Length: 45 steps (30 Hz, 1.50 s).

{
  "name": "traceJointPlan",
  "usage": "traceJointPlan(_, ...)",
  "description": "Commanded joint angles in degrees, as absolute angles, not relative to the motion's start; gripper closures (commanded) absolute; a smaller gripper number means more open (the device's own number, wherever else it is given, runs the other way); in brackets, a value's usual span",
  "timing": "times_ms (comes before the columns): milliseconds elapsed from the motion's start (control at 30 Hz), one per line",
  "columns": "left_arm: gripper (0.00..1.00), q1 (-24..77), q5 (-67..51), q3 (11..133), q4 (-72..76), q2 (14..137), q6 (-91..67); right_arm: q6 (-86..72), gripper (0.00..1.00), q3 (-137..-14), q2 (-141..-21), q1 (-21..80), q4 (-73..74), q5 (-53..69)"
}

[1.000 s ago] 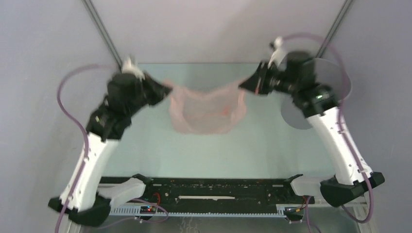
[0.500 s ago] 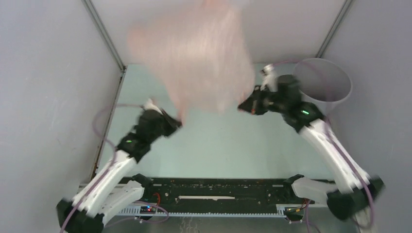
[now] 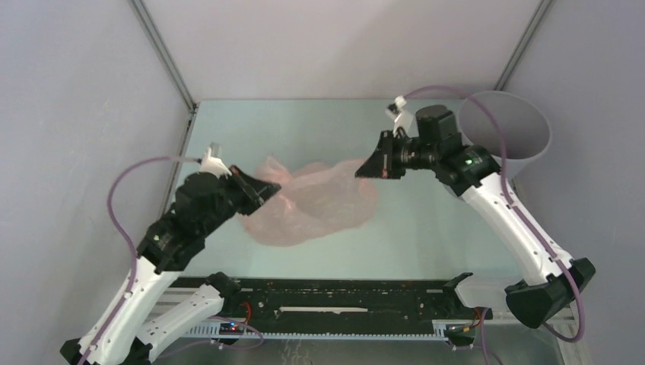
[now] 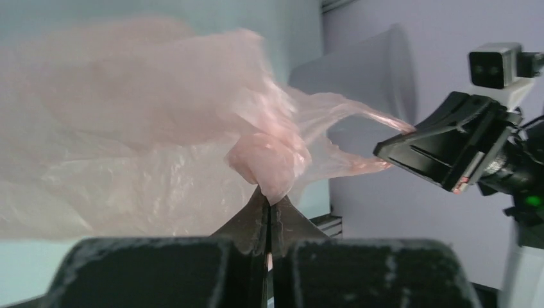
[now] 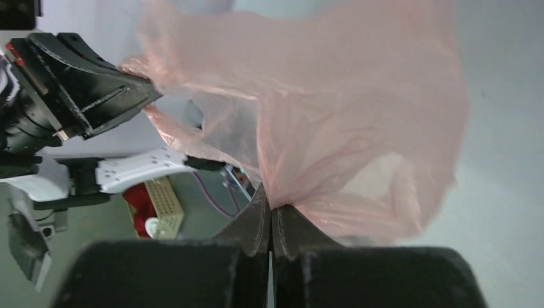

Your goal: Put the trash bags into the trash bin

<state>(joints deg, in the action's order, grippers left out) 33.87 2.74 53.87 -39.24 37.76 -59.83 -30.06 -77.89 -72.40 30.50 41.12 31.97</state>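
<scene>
Pink translucent film of the trash bag [image 3: 312,204] is held stretched between the two arms above the counter [image 3: 433,228]; whether it touches the surface cannot be told. The left fingers [image 4: 268,215] are pressed fully together on a bunched fold at one edge. The right fingers [image 5: 271,215] are likewise clamped tight on gathered film at the opposite edge, and the wrinkled body is spread between both pairs. The grey trash bin [image 3: 529,125] is seen upright behind the right fingers, apart from the bag
</scene>
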Motion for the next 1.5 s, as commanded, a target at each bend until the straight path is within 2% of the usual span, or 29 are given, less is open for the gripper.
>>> traceJointPlan(0,1.0,33.9,0.6,70.8,-44.5,44.9,-49.8,-31.7,1.0,-85.9,-70.9,29.4,42.4,35.4)
traceJointPlan(167,1.0,33.9,-9.7,81.8,-47.0,55.8,-45.1,-34.4,1.0,-85.2,-70.1,29.9,42.5,36.1)
traceJointPlan(400,1.0,35.6,-22.7,69.9,-29.1,56.2,-52.2,-43.1,1.0,-81.3,-67.4,35.1,38.6,31.2)
traceJointPlan(500,1.0,35.9,-27.8,68.7,-25.2,57.7,-53.5,-49.3,1.0,-76.8,-66.3,37.1,32.6,30.9)
traceJointPlan(633,0.99,36.4,-29.2,68.7,-24.7,58.1,-53.0,-53.5,1.0,-74.7,-66.7,39.5,28.5,28.8)
traceJointPlan(767,0.9,36.3,-30.0,66.8,-23.9,57.8,-52.1,-57.6,1.0,-74.6,-67.0,39.5,26.9,27.5)
traceJointPlan(833,0.88,36.4,-31.8,66.4,-22.9,58.3,-51.6,-60.8,1.0,-74.3,-67.0,39.1,24.8,27.4)
traceJointPlan(1100,0.92,36.6,-32.1,67.0,-18.7,59.4,-50.7,-84.1,1.0,-70.2,-68.2,39.5,22.0,24.7)
traceJointPlan(1233,0.81,36.6,-31.9,66.8,-20.1,60.0,-48.8,-89.5,1.0,-70.2,-66.9,39.9,24.2,20.5)
traceJointPlan(1367,0.63,37.0,-30.4,65.5,-20.3,59.2,-46.4,-92.9,1.0,-70.2,-65.3,40.1,26.9,17.1)
traceJointPlan(1467,0.53,37.1,-29.8,65.3,-19.8,59.2,-45.3,-94.8,1.0,-70.2,-65.4,40.4,25.0,18.3)
